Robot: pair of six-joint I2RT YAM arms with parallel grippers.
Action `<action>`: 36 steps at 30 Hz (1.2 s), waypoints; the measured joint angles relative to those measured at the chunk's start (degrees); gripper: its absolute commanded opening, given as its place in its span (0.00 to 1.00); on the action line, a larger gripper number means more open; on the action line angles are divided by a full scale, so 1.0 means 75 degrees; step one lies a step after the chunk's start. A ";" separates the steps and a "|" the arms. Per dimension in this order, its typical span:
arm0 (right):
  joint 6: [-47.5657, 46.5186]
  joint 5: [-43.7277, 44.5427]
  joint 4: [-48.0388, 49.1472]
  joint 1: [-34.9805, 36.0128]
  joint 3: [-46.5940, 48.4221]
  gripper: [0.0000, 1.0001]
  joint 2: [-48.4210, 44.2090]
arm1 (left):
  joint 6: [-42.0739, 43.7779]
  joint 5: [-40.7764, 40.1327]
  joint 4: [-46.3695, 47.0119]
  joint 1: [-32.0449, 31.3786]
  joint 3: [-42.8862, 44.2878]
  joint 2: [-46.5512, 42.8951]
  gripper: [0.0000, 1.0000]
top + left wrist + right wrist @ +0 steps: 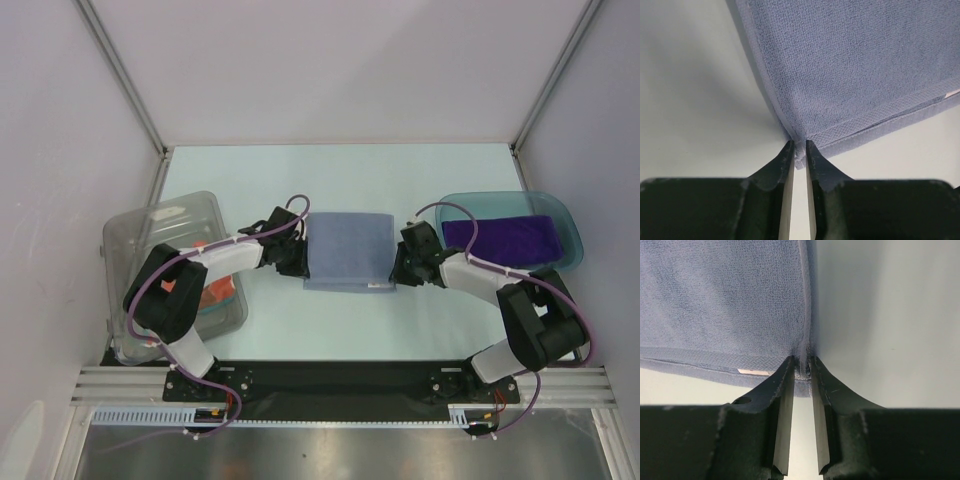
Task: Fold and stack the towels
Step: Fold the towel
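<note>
A folded blue-grey towel [348, 250] lies flat in the middle of the table. My left gripper [303, 266] is at its near left corner and my right gripper [397, 268] at its near right corner. In the left wrist view the towel [850, 65] fills the upper right, and the left gripper [799, 146] is shut on its corner hem. In the right wrist view the towel [725, 300] fills the upper left, and the right gripper [803, 361] is part open around its corner. A purple towel [500, 237] lies folded in the teal tray [575, 240]. An orange-brown towel [215, 295] shows inside the clear bin.
The clear plastic bin [135, 235] stands at the left, beside and partly under the left arm. The teal tray sits at the right, behind the right arm. White walls close the table on three sides.
</note>
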 measured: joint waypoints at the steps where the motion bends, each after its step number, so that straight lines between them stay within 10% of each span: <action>1: 0.0000 0.0032 -0.0009 0.0020 0.0003 0.27 0.0000 | 0.0000 -0.0026 -0.0029 0.0000 0.0000 0.0000 0.23; 7: 0.0000 0.0230 -0.0047 0.0152 0.0035 0.27 0.0000 | -0.0064 -0.0149 -0.0137 0.0000 0.0000 0.0006 0.30; 36: -0.0023 0.0670 -0.0542 0.0463 0.0449 0.00 -0.0009 | -0.0108 -0.0373 -0.0842 -0.0055 0.0530 0.0175 0.00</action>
